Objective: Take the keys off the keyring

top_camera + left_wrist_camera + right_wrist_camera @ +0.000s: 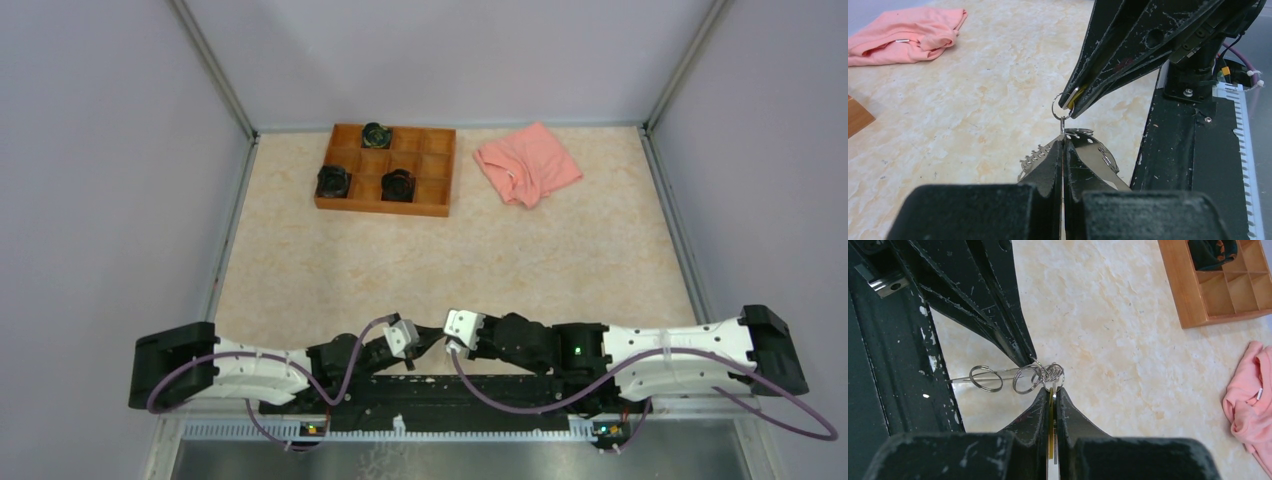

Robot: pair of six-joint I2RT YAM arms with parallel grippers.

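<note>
**Large flat oval keyring of silvery-grey metal, held between both grippers at the near edge of the beige marbled counter.**

The left gripper has its jaws clamped on the keyring's rim, which is pierced with holes. Small wire split rings hang along that rim. The right gripper meets the left one tip to tip, with its jaws pressed together on two tiny slim keys, one yellow and one silver. The keys' own little ring links them to the keyring. No other keys can be made out. Far back on the counter, a brown wooden compartment tray holds three black round knobby objects. A crumpled pink cloth lies to the right of the tray.
</note>
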